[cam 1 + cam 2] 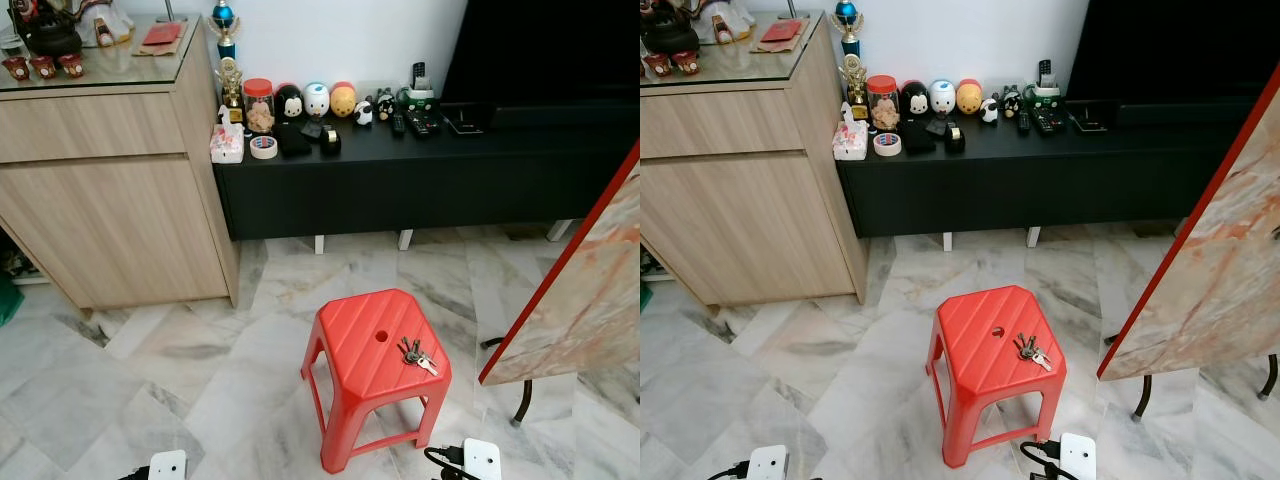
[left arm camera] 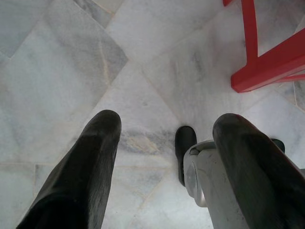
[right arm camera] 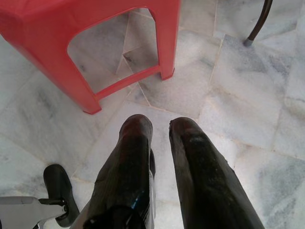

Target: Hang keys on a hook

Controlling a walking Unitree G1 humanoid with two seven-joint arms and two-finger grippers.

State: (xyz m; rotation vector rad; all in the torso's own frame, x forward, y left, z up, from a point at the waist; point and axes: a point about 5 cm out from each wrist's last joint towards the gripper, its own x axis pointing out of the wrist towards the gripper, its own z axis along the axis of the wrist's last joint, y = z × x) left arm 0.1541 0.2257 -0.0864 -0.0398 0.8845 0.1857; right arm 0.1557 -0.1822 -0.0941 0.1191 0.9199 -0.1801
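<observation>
1. Because the stool (image 1: 375, 350) stands in the middle of the marble floor (image 1: 200, 370), it serves as the landmark: the wooden cabinet (image 1: 110, 190) is beyond it and to its left, the long black bench (image 1: 420, 170) with its row of small ornaments is beyond it against the wall, and a slanted marble-patterned board (image 1: 590, 290) is just to its right.
2. The left gripper (image 2: 167, 143) hangs low over the floor, left of the stool, with its fingers spread wide and nothing between them.
3. The right gripper (image 3: 159, 143) hangs low in front of the stool, its fingers close together with a narrow gap, holding nothing.
4. The keys (image 1: 418, 355) lie on the stool's seat, near its right edge, beside the round hole.
5. No hook can be made out among these things, so the likely first risk is carrying the keys off without a target.
6. Judging by where the bunch lies, a clumsy pinch could nudge it off the near edge onto the floor.
</observation>
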